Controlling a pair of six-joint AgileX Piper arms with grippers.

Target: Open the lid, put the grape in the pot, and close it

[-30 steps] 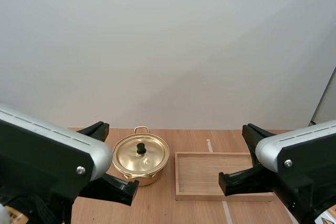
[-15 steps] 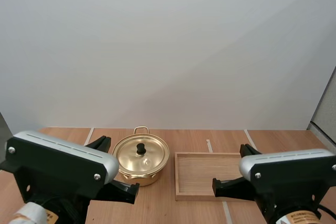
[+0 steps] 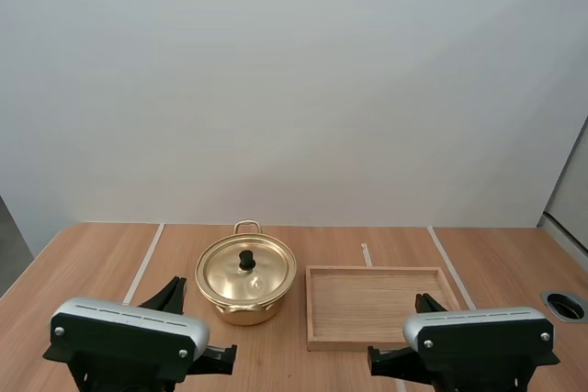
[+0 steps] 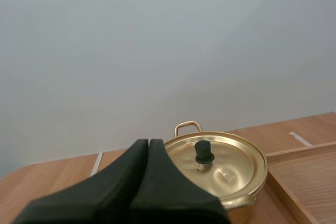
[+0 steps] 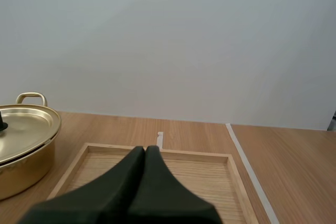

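Worktop (image 3: 83, 263): light wood crossed by white tape lines (image 3: 144, 262), with a plain pale wall (image 3: 294, 89) behind it.

Pot (image 3: 241, 308): gold-coloured, standing on the worktop left of centre. Lid (image 3: 266, 274) is seated on it, with the black knob (image 3: 246, 260) upright at the lid's middle. One loop handle shows on the pot's far side.

Wooden tray (image 3: 377, 309): lies flat just right of the pot. The two are close but apart, with a narrow strip of worktop between them.

Left pincer (image 4: 148, 144): fingers pressed together into one dark wedge, nothing held. The tip points at the pot from its near side and is apart from it.

Right pincer (image 5: 145, 150): fingers likewise pressed together, nothing held. The tip is aimed at the tray from its near side. It does not touch the tray.

High view: left arm (image 3: 129, 341) sits low at the near edge, on the near side of the pot. Right arm (image 3: 478, 337) sits low at the near edge, on the near side of the tray. The arms are well apart from each other.
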